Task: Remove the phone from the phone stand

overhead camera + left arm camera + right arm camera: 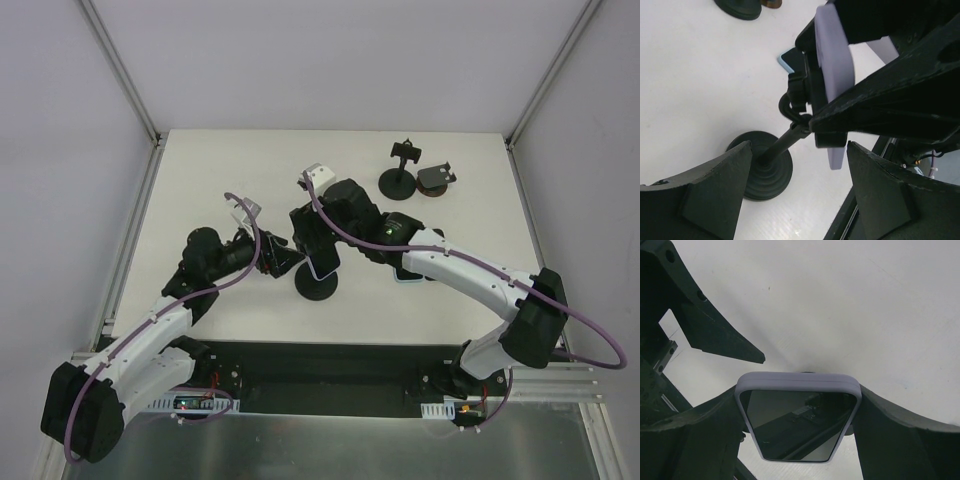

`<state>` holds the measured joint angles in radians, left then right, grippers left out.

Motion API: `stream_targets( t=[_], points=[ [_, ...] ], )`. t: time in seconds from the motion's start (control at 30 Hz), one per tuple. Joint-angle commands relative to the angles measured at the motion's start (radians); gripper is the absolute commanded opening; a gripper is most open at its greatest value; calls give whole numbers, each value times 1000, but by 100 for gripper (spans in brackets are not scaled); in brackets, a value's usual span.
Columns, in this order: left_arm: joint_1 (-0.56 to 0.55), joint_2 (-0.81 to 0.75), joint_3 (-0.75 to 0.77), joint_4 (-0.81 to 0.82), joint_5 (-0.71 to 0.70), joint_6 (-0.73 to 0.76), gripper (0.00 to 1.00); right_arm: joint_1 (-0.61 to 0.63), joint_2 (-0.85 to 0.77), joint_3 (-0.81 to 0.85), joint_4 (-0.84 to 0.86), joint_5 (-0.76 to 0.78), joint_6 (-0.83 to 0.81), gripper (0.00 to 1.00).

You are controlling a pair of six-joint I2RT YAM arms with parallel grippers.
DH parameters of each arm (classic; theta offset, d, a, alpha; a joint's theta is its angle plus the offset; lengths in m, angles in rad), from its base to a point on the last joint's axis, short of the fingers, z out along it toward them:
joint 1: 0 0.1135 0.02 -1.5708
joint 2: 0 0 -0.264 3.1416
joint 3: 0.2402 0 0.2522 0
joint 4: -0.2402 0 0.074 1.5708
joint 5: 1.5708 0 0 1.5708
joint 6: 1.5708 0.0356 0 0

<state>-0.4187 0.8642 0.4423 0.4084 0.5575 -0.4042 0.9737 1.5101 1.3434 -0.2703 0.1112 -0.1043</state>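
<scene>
Lavender-cased phone: sits in the clamp at the head of the stand, dark screen facing the right wrist camera. Leans out over the round base on a thin slanted stem. Stands near the middle of the table, just ahead of both arm bases. Not yet lifted out of the clamp.

Right gripper: reaches in from the right, above the phone. Places one finger on each side edge of the case. Meets both edges in the right wrist view, so grips the phone across its width.

Left gripper: points in high from the left, at about phone height. Holds its fingers wide apart, one on either side of the stem well above the base. Touches neither stem nor base in the left wrist view. Stands open.

Pale blue handset: lies flat on the table beyond the stand. Shows partly under the right arm in the top view.

Spare stand: stands upright toward the far right of the table, well apart from both grippers.

Dark object: sits just beside the spare stand on a brown base. Cannot tell its kind.
</scene>
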Motion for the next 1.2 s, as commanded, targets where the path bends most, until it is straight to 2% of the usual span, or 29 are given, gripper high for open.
stream_targets(
  t=[0.0, 0.23, 0.43, 0.57, 0.7, 0.77, 1.17],
  points=[
    [-8, -2, -4, 148, 16, -50, 75, 10, -45, -1, 33, -54, 57, 1],
    [-9, 21, -2, 179, 27, -81, 68, 11, -44, -1, 33, -65, 61, 1],
    [-9, 55, 1, 188, 13, -100, 52, 10, -47, -3, 29, -85, 63, 1],
    [-9, 62, -5, 210, 4, -128, 36, 11, -47, -6, 26, -102, 64, 1],
    [-9, 52, -22, 201, -34, -137, 7, 10, -51, -1, 14, -145, 60, 1],
    [-8, 39, -31, 172, -73, -130, 0, -1, -60, 2, 0, -179, 58, 1],
    [-8, -31, -83, 87, -176, -113, 0, -95, -154, -23, -15, -379, 31, 1]
  ],
)
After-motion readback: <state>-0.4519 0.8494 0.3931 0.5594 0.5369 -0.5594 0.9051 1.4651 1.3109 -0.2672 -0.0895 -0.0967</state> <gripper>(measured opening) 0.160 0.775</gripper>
